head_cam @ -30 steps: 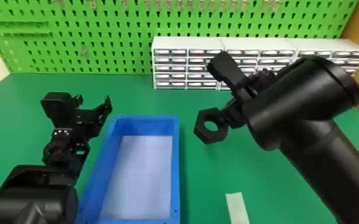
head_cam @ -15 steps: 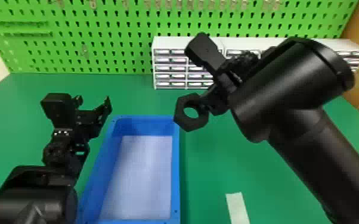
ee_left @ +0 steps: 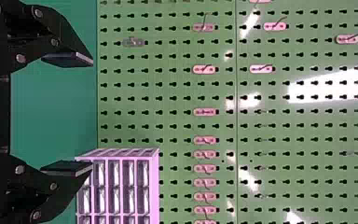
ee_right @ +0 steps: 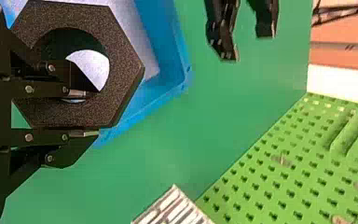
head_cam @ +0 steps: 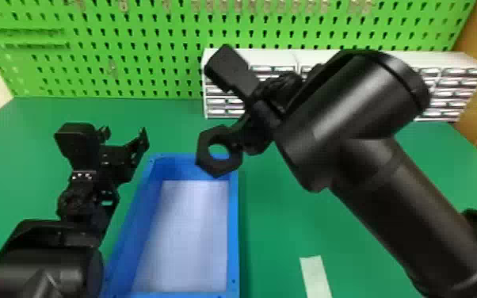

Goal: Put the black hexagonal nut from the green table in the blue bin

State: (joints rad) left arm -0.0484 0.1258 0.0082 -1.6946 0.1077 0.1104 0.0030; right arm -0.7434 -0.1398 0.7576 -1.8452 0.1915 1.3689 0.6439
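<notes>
In the head view my right gripper (head_cam: 245, 138) holds the black hexagonal nut (head_cam: 208, 162) above the far right corner of the blue bin (head_cam: 233, 237). The right wrist view has the right gripper (ee_right: 86, 113) shut on one side of the nut (ee_right: 121, 70), one finger through its hole and the other outside; the bin (ee_right: 171, 51) lies beyond it. My left gripper (head_cam: 124, 132) is parked beside the bin's left wall in the head view. In the left wrist view that left gripper (ee_left: 70, 113) stands open, its fingers wide apart with nothing between them.
A white drawer cabinet (head_cam: 226, 107) stands at the back of the green table (head_cam: 273, 222), before a green pegboard (head_cam: 130, 47). A pale strip (head_cam: 315, 273) lies on the table to the right of the bin.
The right arm has carried the nut leftward, from right of the bin to over its far right corner. My left arm has kept still.
</notes>
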